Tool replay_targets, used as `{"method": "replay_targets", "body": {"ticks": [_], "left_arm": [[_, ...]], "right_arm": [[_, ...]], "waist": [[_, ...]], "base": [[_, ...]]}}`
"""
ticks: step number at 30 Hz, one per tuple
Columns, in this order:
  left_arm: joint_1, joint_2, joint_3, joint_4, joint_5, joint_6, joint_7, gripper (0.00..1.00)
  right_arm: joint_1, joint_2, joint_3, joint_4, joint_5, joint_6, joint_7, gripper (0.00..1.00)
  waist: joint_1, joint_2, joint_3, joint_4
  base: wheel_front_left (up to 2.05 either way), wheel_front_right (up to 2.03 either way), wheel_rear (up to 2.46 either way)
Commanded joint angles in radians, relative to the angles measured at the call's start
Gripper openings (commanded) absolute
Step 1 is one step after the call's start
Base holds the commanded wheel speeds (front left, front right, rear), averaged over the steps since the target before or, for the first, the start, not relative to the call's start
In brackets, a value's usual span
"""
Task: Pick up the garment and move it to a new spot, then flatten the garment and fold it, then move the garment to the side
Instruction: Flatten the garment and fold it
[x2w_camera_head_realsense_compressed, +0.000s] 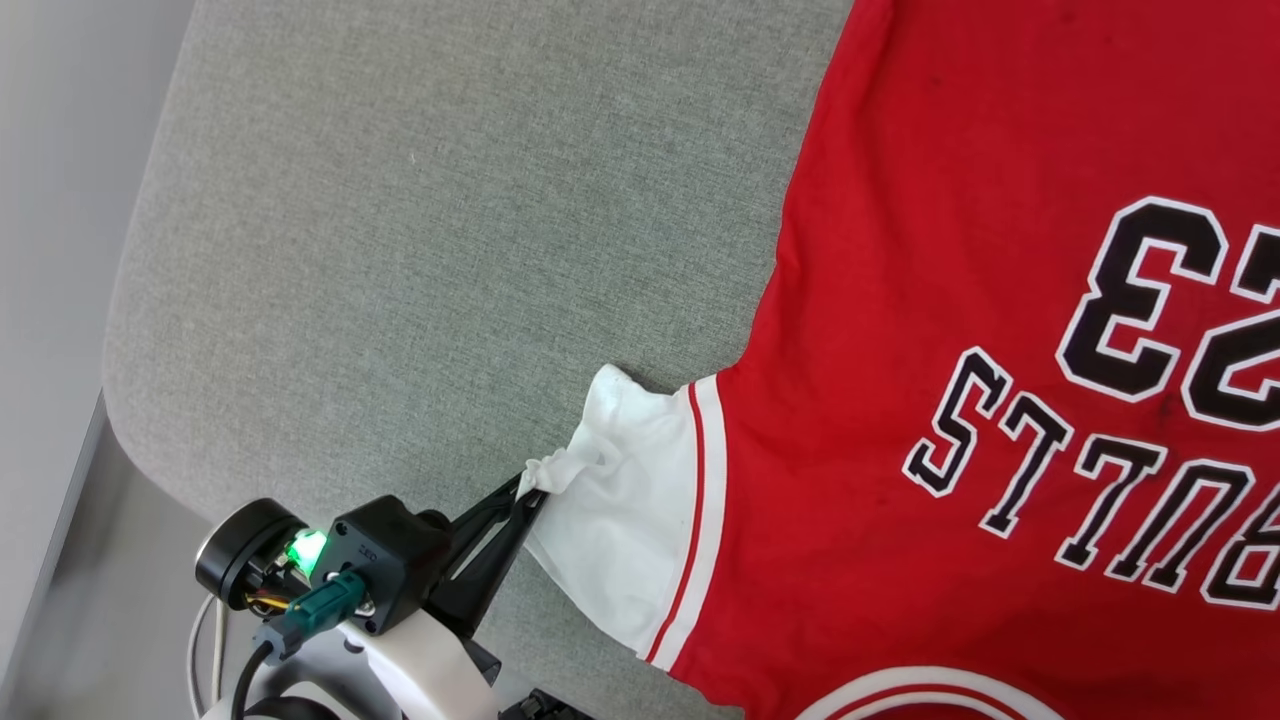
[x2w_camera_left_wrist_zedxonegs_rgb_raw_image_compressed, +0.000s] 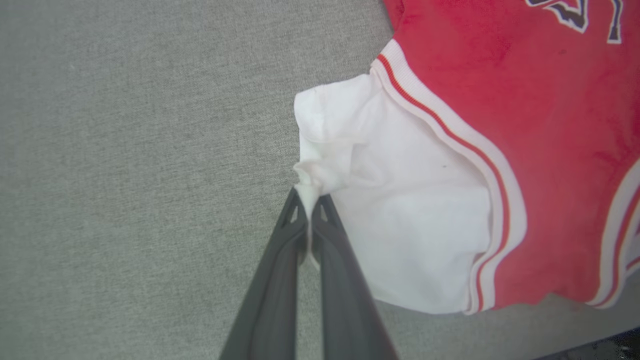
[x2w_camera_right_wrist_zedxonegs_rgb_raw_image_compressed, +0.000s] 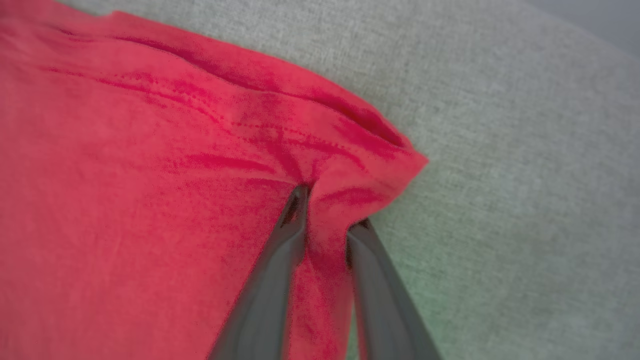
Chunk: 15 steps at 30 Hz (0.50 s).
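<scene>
You had a grey fabric-covered bench (x2w_camera_head_realsense_compressed: 400, 250) beneath both hands. The garment (x2w_camera_head_realsense_compressed: 950, 250) lay flat on it, lettering up, its red body spreading beyond the tips of the left hand (x2w_camera_head_realsense_compressed: 527, 487). The white sleeve (x2w_camera_left_wrist_zedxonegs_rgb_raw_image_compressed: 400, 210) was pinched at its edge between those tips. The left hand was clenched on the sleeve's outer edge, with a small tuft of white cloth bunched at the tips. The right hand (x2w_camera_right_wrist_zedxonegs_rgb_raw_image_compressed: 327, 207) straddled a raised ridge of red cloth just short of the hem corner (x2w_camera_right_wrist_zedxonegs_rgb_raw_image_compressed: 400, 155). Its fingers stood partly apart. You could not tell whether that ridge was gripped.
</scene>
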Motion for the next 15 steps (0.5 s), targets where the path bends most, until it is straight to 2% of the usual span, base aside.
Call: {"method": "replay_targets", "body": {"ticks": [1,8,15], "left_arm": [[-0.014,-0.003,0.002,0.005,-0.005,-0.001,-0.005,0.0],[-0.004,0.005,0.014,0.015,-0.011,0.01,-0.011,0.0],[0.03,0.029,0.033,0.024,-0.01,0.037,0.005,0.0]], "right_arm": [[0.089,0.015,0.004,0.046,0.009,0.0,0.03,0.0],[0.152,0.036,-0.021,0.057,0.019,0.0,-0.011,0.0],[0.272,0.052,0.002,0.057,0.067,0.0,-0.06,0.0]], "waist": [[0.0,0.0,-0.009,-0.006],[0.0,0.0,-0.075,-0.053],[0.0,0.0,-0.186,-0.14]], "base": [[0.0,0.0,0.0],[0.0,0.0,0.0],[0.0,0.0,0.0]]}}
